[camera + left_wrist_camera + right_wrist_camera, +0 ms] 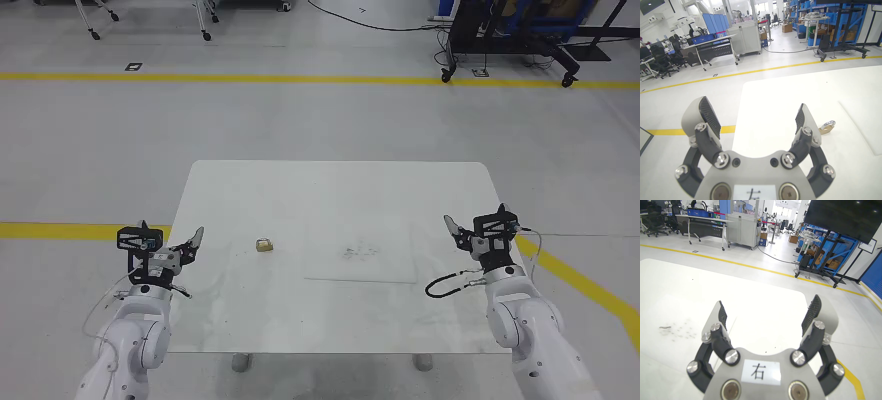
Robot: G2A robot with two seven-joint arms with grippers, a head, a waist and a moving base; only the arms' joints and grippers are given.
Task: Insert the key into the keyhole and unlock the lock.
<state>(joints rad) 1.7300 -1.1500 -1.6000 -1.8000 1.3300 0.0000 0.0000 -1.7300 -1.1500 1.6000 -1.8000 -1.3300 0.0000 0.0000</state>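
Left claw and right claw are hanging apart and empty at the near corners of the table, the padlock is lying left of centre with a probable key to its right, so grasping both is apparently coming next.

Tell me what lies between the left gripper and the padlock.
Nothing but bare white table. The top view shows that stretch between the open left gripper and the padlock with no object on it.

White table with a brass padlock just left of a thin white mat
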